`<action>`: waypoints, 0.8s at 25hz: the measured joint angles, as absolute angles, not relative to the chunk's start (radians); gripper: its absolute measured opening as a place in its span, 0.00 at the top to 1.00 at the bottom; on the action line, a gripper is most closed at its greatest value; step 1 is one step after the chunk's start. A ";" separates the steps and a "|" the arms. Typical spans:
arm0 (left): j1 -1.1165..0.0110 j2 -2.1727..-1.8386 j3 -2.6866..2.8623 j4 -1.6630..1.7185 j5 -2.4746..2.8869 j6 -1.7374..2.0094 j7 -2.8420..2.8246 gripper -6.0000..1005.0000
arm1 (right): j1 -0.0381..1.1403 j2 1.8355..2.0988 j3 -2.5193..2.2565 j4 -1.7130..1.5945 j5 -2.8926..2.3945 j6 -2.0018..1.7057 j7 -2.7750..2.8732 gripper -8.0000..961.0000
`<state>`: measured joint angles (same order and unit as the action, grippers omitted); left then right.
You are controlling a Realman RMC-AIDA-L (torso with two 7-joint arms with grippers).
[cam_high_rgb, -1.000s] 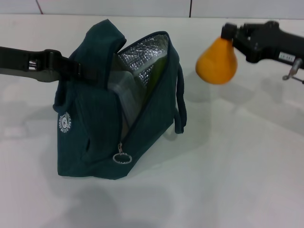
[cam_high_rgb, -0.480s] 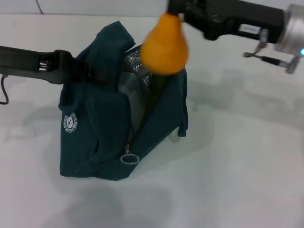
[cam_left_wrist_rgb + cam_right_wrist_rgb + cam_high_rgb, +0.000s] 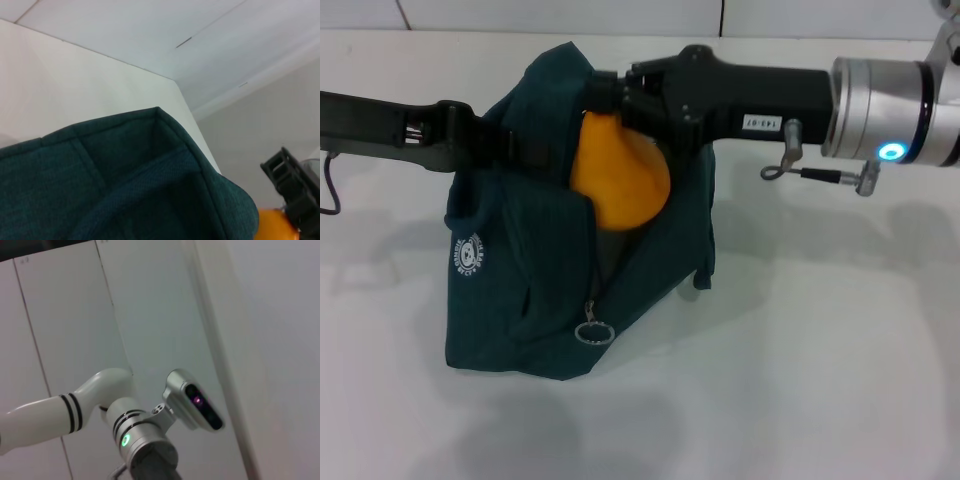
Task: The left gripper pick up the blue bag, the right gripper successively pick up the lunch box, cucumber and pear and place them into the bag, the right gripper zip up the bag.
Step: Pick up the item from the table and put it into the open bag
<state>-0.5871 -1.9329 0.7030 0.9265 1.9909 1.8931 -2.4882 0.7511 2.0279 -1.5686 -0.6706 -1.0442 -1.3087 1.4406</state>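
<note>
The blue bag stands on the white table, open at the top, with a zip ring on its front. My left gripper is shut on the bag's upper left edge and holds it up. My right gripper is shut on the top of the orange pear, which hangs in the bag's mouth, half inside. The bag fabric fills the lower part of the left wrist view, with a bit of the pear at its edge. The lunch box and cucumber are hidden.
The white table spreads around the bag. A wall lies behind. The right wrist view shows only the wall and the robot's left arm with its wrist camera.
My right gripper has carried the pear from the right, over the bag, and lowered it into the bag's mouth. The left gripper kept holding the bag.
</note>
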 joint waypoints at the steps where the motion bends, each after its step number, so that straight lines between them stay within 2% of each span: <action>1: -0.587 -1.933 0.703 0.926 1.991 1.893 -2.488 0.96 | 0.750 2.028 -1.578 -0.670 -1.043 -1.308 1.440 0.95; 13: -0.578 -1.933 0.702 0.926 1.993 1.890 -2.484 0.96 | 0.745 2.028 -1.636 -0.647 -1.028 -1.277 1.433 0.95; 20: -0.578 -1.933 0.704 0.926 1.993 1.890 -2.484 0.96 | 0.737 2.028 -1.651 -0.649 -0.988 -1.272 1.428 0.89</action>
<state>-0.5783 -1.9327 0.7038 0.9265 1.9927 1.8897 -2.4835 0.7368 2.0279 -1.6505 -0.6485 -0.9883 -1.2717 1.4281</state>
